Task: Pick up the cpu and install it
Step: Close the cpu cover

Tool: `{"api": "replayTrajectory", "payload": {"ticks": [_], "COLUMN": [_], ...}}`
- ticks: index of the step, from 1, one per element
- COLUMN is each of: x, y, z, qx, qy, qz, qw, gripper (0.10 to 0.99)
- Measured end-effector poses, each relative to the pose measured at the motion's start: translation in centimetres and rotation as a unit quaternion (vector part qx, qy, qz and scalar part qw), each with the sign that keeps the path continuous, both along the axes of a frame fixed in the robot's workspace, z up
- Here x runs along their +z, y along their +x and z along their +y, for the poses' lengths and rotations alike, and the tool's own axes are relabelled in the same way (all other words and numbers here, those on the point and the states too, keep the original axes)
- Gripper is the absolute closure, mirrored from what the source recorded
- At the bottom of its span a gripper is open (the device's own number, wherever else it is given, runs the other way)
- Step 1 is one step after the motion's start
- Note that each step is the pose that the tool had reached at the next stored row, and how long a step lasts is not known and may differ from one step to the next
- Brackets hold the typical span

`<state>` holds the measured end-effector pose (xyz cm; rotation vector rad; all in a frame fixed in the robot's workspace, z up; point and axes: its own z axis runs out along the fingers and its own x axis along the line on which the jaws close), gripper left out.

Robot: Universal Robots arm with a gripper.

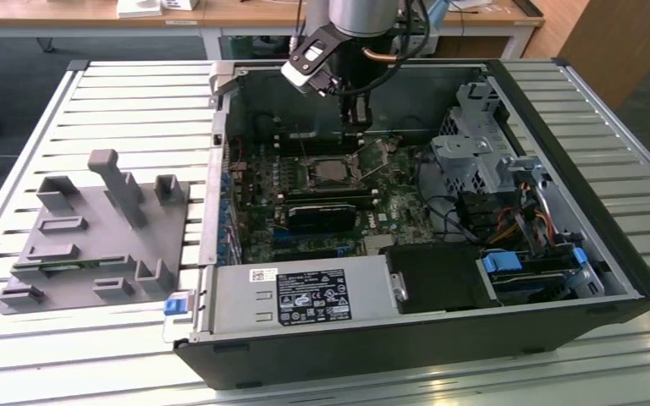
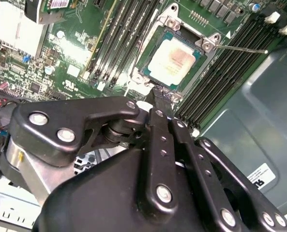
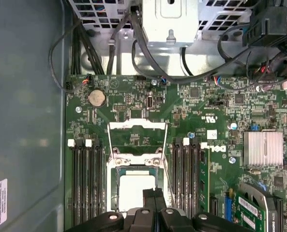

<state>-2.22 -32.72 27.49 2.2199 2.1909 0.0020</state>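
The chip (image 2: 174, 60) lies flat in its open socket (image 2: 153, 52) near the exterior view's centre, where it belongs; the fingers (image 2: 158, 104), clenched on nothing, hover just above its edge.

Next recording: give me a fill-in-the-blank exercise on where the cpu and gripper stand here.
1. The cpu lies ____ the socket.
2. The metal load frame beside it is flipped ____.
3. The gripper, at the cpu's edge, holds ____.
4. The grey fixture plate lies to the exterior view's ____ of the computer case.

Missing words: in; open; nothing; left.
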Motion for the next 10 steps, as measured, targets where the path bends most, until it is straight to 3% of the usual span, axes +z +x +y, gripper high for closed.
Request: {"api": "replayTrajectory", "payload": {"ticks": [10], "x": [-0.02], "y": [0.29], "z": [0.00], "qx": [0.000], "qy": [0.0000], "qz": [0.0000], "qw": [1.0000], "gripper": [0.980]}}
